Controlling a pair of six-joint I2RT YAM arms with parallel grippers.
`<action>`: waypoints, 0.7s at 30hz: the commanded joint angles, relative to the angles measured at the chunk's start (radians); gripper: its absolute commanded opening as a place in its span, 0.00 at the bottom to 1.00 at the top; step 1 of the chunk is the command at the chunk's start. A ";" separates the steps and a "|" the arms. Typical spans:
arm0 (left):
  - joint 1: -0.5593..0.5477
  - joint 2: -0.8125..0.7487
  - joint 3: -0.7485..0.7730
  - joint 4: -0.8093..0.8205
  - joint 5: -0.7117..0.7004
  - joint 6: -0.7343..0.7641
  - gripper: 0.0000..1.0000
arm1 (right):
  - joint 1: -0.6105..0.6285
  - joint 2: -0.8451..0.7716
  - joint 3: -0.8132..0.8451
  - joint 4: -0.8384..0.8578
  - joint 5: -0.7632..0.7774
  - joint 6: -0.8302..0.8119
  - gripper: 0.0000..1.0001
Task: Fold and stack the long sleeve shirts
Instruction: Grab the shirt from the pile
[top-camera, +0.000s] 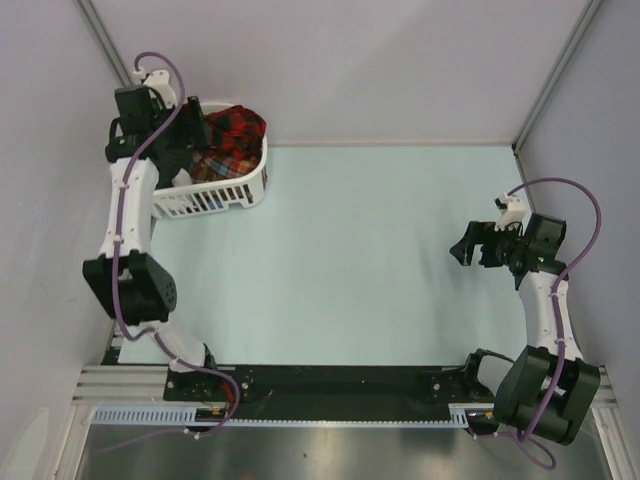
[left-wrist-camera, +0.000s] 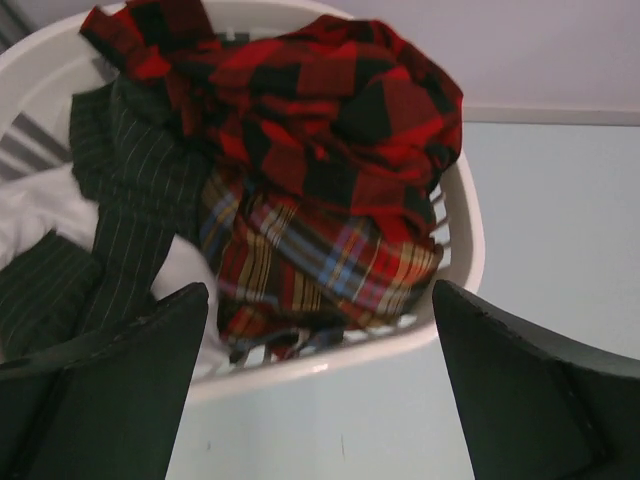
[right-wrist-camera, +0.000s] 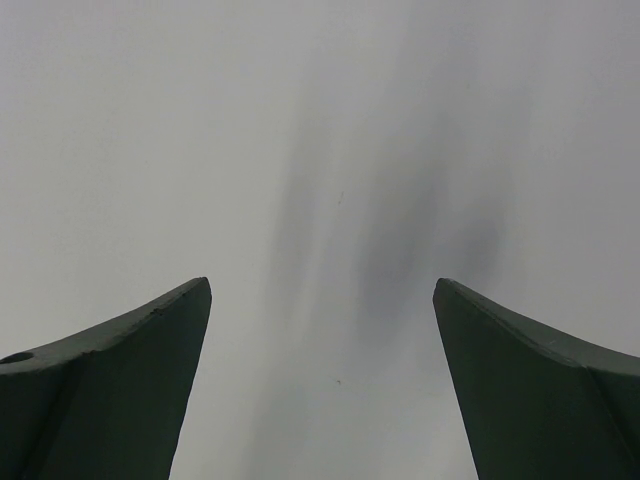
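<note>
Pale table (top-camera: 380, 250), basket (top-camera: 212, 200) of shirts (top-camera: 236, 134)

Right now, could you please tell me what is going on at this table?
The left gripper hangs open at the white basket, facing the red-and-black check shirt piled on a finer plaid shirt inside; it grips nothing. The right gripper is open above the table, away from the basket. No shirt is out for folding yet.
</note>
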 joint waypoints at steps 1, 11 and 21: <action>-0.076 0.196 0.206 0.065 -0.050 -0.037 0.99 | 0.005 0.007 0.047 -0.001 0.015 -0.022 1.00; -0.173 0.589 0.444 0.087 -0.231 0.087 0.99 | 0.005 0.040 0.051 -0.009 0.026 -0.024 1.00; -0.169 0.603 0.501 -0.030 -0.143 0.199 0.19 | 0.010 0.037 0.056 -0.005 0.027 -0.015 1.00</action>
